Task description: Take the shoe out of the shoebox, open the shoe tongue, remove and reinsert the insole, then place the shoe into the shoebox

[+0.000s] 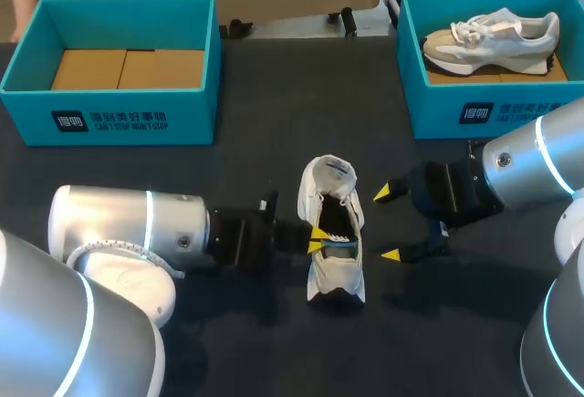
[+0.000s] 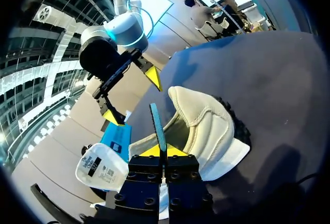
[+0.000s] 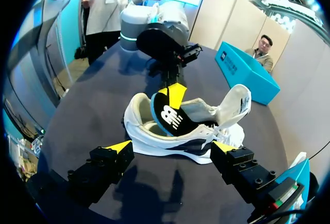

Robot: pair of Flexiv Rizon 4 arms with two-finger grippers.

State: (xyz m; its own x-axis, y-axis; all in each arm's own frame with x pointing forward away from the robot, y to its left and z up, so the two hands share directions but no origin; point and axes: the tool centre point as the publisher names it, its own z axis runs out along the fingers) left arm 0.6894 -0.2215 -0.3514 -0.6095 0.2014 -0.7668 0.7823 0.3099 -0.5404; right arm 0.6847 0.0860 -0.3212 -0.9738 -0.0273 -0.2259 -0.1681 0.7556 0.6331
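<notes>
Insole, pinched by my left gripper, may drag the unheld shoe along while my right gripper hangs spread.

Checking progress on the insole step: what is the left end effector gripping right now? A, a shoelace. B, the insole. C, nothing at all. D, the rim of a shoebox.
B: the left end effector is closed from both sides on the thin, blue-edged insole, which sticks up out of the shoe.
</notes>
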